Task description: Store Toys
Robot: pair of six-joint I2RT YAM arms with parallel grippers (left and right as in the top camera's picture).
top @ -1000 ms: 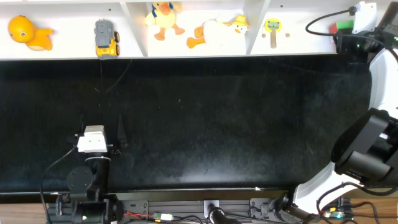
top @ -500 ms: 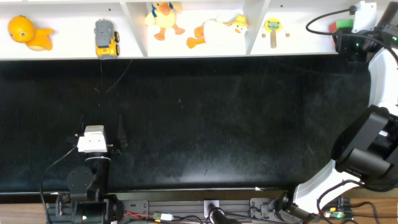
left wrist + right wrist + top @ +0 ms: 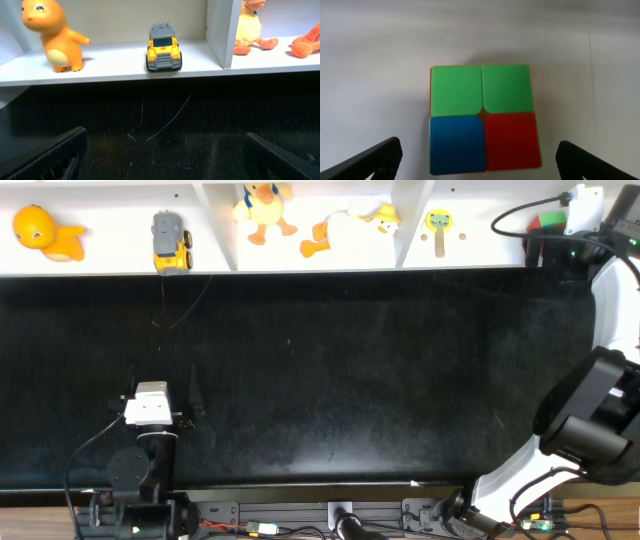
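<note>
Cube shelved, open gripper beside it

The cube sits in the shelf's far right compartment, with the right gripper released and spread either side. A crooked pull-back could snag a finger and drag it out.

A black counter spans the scene from left to right, its surface dull and flecked all over with pale dust and fine scuffs. Toward the far left, thin light scratches curve across it; the left wrist view shows them as a long arc beside a shorter straight line. Along the near edge runs a dark rail with loose wires and small connectors. At the near right corner a patch of brown wood shows.
</note>
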